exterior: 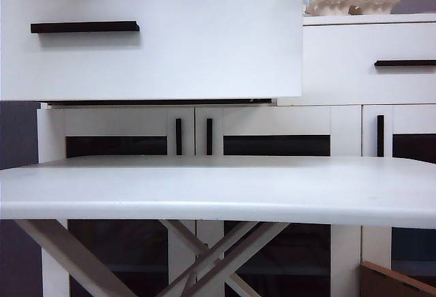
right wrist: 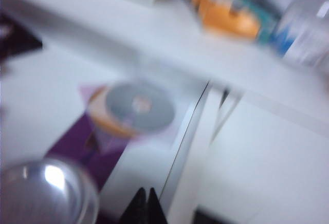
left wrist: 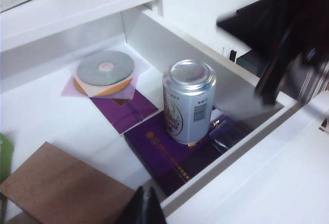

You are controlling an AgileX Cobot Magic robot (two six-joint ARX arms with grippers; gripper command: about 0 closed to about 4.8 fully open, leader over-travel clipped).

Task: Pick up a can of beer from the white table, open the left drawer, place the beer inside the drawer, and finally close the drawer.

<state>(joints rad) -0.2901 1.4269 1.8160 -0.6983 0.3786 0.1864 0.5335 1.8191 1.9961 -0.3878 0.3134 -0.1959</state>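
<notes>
Now the can of beer [left wrist: 188, 102] stands upright inside the open left drawer [exterior: 204, 38], resting on a purple box [left wrist: 169, 154], with a disc [left wrist: 105, 68] farther in. Right pincer [right wrist: 145, 203] is clenched on nothing just above and beside the can, blurred. Left pincer [left wrist: 145, 208] is clenched and empty too, near the drawer front, best placed to push it closed. White tabletop [exterior: 218, 188] below carries nothing visible.

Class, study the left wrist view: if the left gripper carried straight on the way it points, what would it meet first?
Probably the purple box in the open left drawer, just beyond the shut left gripper. The can of beer stands farther along on that box. Depth is hard to judge, so the drawer's front wall might come first.
</notes>
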